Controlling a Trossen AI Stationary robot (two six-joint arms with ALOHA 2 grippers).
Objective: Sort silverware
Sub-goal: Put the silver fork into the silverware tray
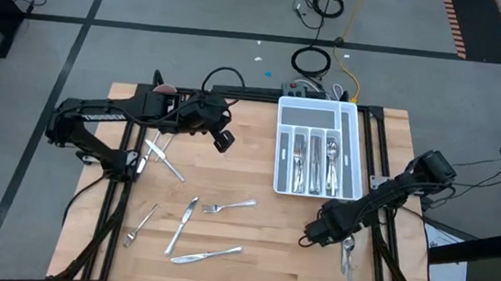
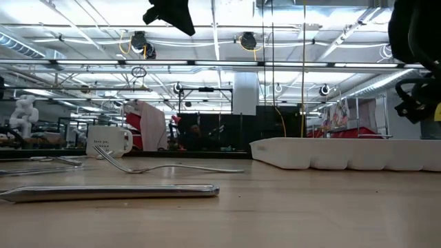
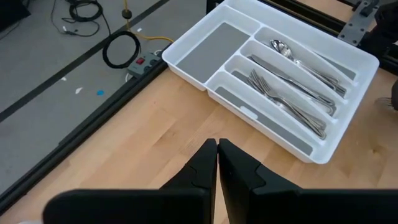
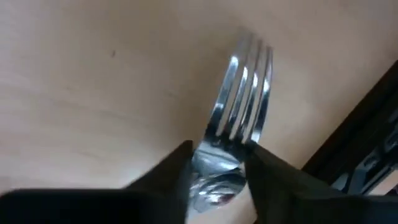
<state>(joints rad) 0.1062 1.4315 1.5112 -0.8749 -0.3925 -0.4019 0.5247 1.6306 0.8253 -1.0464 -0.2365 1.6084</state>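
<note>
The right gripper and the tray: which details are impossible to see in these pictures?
- Right gripper, right wrist view: fingers flank a fork; its handle is hidden behind them, and a firm grip cannot be confirmed.
- High view: the silverware under the right gripper is too small to count.
- Low view: the white tray wall hides its contents.

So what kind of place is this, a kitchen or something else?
Not a kitchen; more likely a robotics lab or workshop. The wooden table stands on a grey taped floor with cables and a power strip beside it, and the low view shows a large hall with ceiling strip lights and hanging cable reels.
</note>
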